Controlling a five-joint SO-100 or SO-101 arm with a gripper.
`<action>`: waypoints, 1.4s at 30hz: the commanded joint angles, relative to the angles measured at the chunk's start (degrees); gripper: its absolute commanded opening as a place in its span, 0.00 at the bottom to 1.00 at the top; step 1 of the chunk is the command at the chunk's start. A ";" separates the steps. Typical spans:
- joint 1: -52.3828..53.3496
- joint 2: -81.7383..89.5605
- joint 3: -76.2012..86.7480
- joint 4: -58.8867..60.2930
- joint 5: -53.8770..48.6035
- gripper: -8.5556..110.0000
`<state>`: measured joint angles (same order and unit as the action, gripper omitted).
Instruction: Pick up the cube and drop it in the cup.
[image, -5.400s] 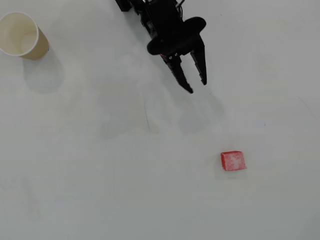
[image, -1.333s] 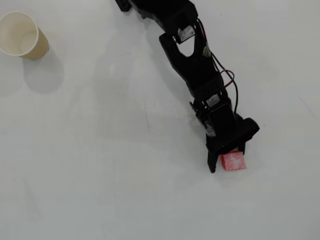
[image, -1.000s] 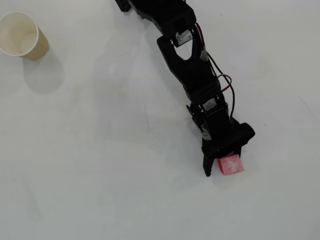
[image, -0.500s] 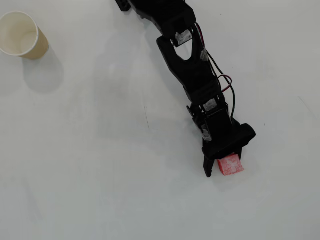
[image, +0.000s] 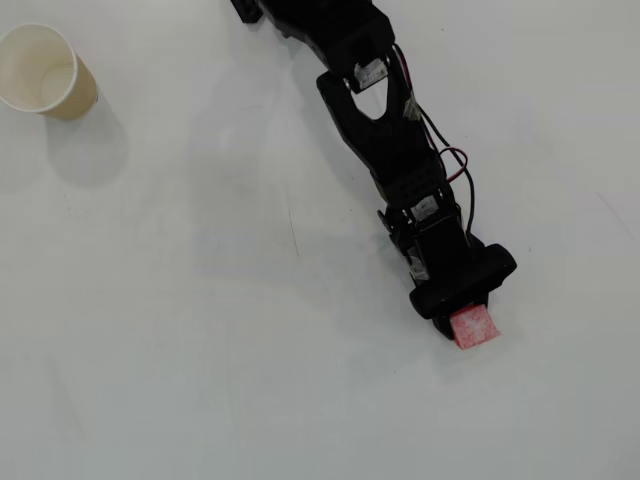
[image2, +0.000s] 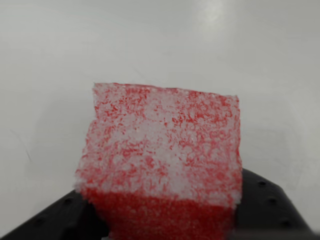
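The cube is a small red block with a whitish speckled top, lying at the right of the overhead view by the tip of my black arm. In the wrist view the cube fills the middle of the frame. My gripper has a black finger against its left side and another against its right, so it is closed on the block. In the overhead view my gripper covers the cube's near end. The cup is a beige paper cup standing upright at the far top left, well away from the gripper.
The white table is bare between the cube and the cup. My arm runs diagonally from the top centre down to the right, with loose red and black wires along its side.
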<state>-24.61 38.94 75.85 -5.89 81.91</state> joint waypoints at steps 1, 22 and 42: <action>0.44 2.90 -8.70 -1.05 0.53 0.13; 1.41 11.43 -2.55 -1.14 0.62 0.12; 5.36 49.13 32.08 -3.96 0.62 0.12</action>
<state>-21.45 71.54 105.38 -7.12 81.91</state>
